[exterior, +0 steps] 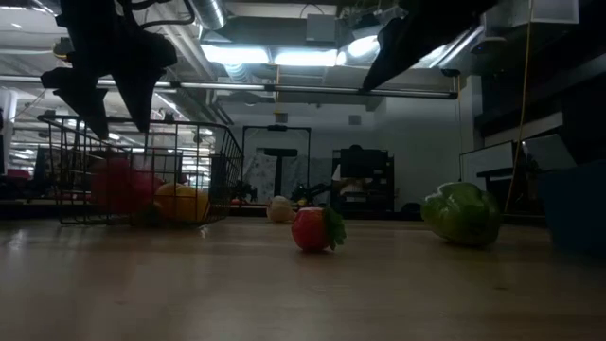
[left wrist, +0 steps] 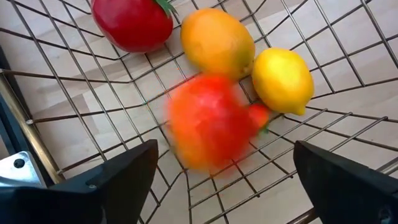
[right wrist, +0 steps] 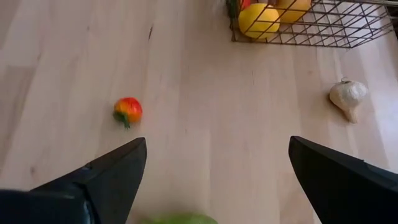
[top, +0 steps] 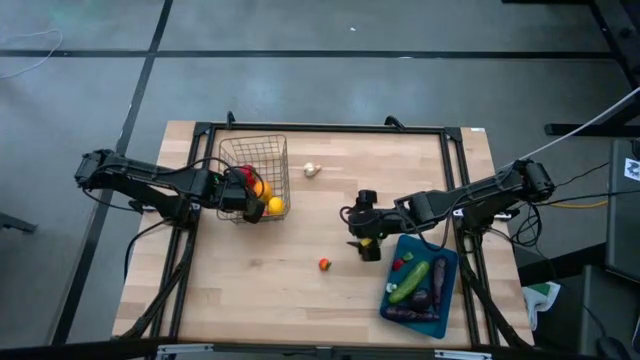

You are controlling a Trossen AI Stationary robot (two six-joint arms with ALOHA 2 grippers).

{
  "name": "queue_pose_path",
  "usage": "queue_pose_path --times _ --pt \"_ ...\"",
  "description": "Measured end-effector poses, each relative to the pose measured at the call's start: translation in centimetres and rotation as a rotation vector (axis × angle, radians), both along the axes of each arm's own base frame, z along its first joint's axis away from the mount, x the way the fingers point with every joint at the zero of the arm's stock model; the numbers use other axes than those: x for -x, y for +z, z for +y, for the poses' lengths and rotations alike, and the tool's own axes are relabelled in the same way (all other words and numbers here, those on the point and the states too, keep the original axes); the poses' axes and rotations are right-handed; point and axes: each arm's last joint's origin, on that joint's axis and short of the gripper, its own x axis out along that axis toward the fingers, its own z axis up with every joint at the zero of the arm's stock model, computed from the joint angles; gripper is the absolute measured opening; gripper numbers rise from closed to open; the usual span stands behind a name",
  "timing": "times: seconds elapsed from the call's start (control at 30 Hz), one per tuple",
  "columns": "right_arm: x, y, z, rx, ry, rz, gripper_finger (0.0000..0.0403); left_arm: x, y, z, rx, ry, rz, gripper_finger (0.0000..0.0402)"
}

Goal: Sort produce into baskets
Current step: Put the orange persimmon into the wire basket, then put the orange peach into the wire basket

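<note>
My left gripper [left wrist: 225,148] hangs open over the silver wire basket [top: 255,175], fingers pointing down into it. Below and between the fingers a blurred red-orange fruit [left wrist: 211,121] is apart from both of them. Beside it in the basket lie a red tomato [left wrist: 134,22], an orange [left wrist: 217,40] and a yellow lemon [left wrist: 283,81]. My right gripper [right wrist: 217,142] stands open above the bare wood at mid-table, with nothing between its fingers. A green pepper [exterior: 461,213] rests on the table just under it. A small red tomato [top: 324,264] and a white garlic [top: 312,170] lie loose on the table.
The teal tray [top: 447,262] sits at the near right, holding a cucumber [top: 410,282] and dark eggplants [top: 425,305]. A black frame [top: 330,127] runs round the tabletop. Bare wood lies between basket and tray.
</note>
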Motion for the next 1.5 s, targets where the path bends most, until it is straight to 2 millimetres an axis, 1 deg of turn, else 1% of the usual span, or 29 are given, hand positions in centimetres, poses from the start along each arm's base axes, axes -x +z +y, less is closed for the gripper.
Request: queue_pose_path --times 0.13,0.27,0.47,0.73,1.1,1.5 --pt "-0.3 -0.2 0.1 -0.055 -0.038 -0.011 0.0388 0.0 0.0 0.0 0.001 0.001 0.0 0.0375" --pt "-1.0 -1.2 0.5 -0.135 -0.033 0.016 0.0388 0.0 0.0 0.0 0.001 0.001 -0.005 0.0374" --pt "-2.9 -4.0 1.2 -0.192 -0.027 0.062 0.0388 0.0 0.0 0.0 0.001 0.001 -0.005 0.0373" --pt "-5.4 -7.3 2.3 -0.305 0.063 0.061 0.0388 -0.1 0.0 0.0 -0.006 -0.03 0.003 0.037" --pt "-7.2 -10.8 2.9 -0.322 0.087 0.054 0.0388 -0.1 0.0 0.0 -0.006 -0.03 0.002 0.037" --pt "-7.9 -14.2 3.2 -0.319 0.09 0.108 0.0388 -0.1 0.0 0.0 -0.006 -0.029 0.002 0.037"
